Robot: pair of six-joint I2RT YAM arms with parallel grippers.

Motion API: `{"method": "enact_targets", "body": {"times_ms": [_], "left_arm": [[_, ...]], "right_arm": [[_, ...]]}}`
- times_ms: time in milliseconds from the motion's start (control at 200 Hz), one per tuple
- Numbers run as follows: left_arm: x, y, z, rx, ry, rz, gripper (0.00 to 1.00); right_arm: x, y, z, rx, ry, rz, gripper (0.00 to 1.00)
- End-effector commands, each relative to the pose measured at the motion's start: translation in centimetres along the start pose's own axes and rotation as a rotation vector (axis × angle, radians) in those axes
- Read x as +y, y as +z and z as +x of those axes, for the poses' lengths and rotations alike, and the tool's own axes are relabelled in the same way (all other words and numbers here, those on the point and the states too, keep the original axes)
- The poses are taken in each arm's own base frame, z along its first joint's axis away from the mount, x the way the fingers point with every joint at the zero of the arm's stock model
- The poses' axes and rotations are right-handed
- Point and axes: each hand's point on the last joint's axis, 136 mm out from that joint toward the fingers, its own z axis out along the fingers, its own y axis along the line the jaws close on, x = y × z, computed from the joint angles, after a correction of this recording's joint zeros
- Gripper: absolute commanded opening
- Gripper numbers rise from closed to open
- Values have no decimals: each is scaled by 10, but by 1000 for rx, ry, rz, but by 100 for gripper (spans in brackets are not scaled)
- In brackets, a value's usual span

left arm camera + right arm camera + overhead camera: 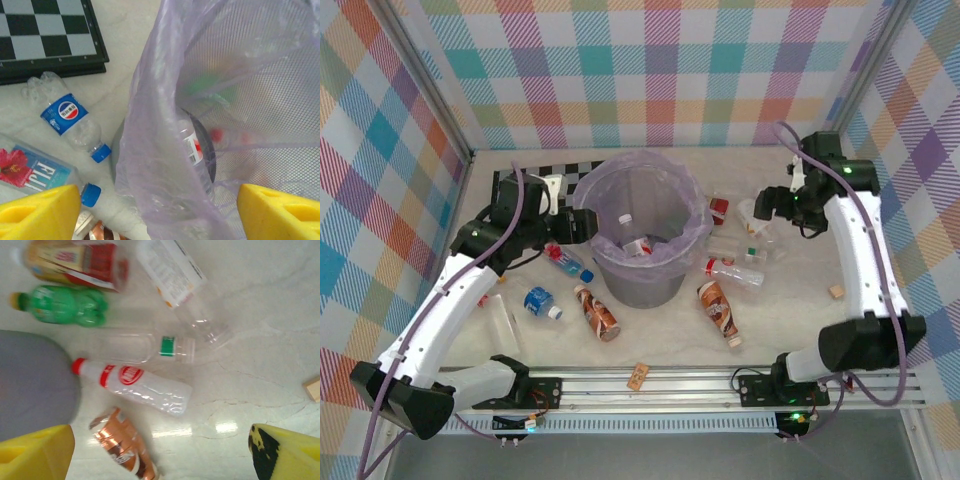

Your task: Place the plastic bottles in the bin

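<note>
The bin [638,285], a grey bucket lined with a lilac bag, stands mid-table with a clear bottle [194,147] inside. My left gripper [582,225] hovers open over the bin's left rim; the bag's edge [150,165] lies below its yellow fingers [40,212]. Left of the bin lie two blue-capped bottles [70,120] [35,172] and a brown bottle [597,312]. My right gripper [765,205] hangs open above the bottles right of the bin: a red-capped clear one [132,387], a brown one [122,442], a green one [65,305] and a clear one [150,347].
A black-and-white chequered board [50,35] lies behind the left bottles. A small wooden block [836,291] sits at the right and a tan piece [638,375] near the front rail. Plaid walls close in the table.
</note>
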Motion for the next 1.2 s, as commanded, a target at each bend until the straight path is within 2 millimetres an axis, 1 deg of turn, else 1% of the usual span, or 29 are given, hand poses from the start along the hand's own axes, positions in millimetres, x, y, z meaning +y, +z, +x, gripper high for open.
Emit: {"method": "enact_targets", "body": {"times_ms": [0, 85, 190, 290, 365, 440, 540, 630, 770, 860, 1070, 1150, 1195], "left_arm": [[-8, 5, 3, 1, -21, 48, 81], [-8, 10, 5, 6, -29, 53, 81], [-9, 13, 5, 6, -34, 57, 80], [-10, 15, 4, 6, -37, 63, 80], [-10, 16, 3, 5, -37, 62, 80], [-10, 17, 3, 6, -40, 60, 80], [-10, 19, 3, 9, -39, 57, 80], [-10, 19, 3, 7, -39, 58, 80], [-10, 17, 2, 1, -38, 56, 80], [-11, 18, 1, -2, -40, 58, 80], [-11, 19, -1, -6, -43, 63, 81], [-12, 18, -1, -7, -42, 64, 81], [-11, 18, -1, -8, -42, 62, 81]], "right_arm": [[-13, 34, -24, -17, -19, 46, 89], [-24, 71, -41, 4, -38, 79, 89], [-28, 114, -56, 59, -66, 88, 87], [-32, 150, -62, 113, -71, 82, 87], [-34, 170, -64, 133, -78, 78, 89], [-30, 185, -64, 144, -83, 49, 90], [-30, 203, -62, 173, -78, 42, 91], [-29, 215, -57, 199, -70, 24, 89], [-27, 227, -49, 222, -53, 5, 80], [-29, 230, -46, 232, -42, 13, 73], [-29, 224, -46, 221, -25, 4, 63], [-28, 215, -49, 213, -27, 4, 59], [-28, 206, -52, 203, -23, 4, 58]]}}
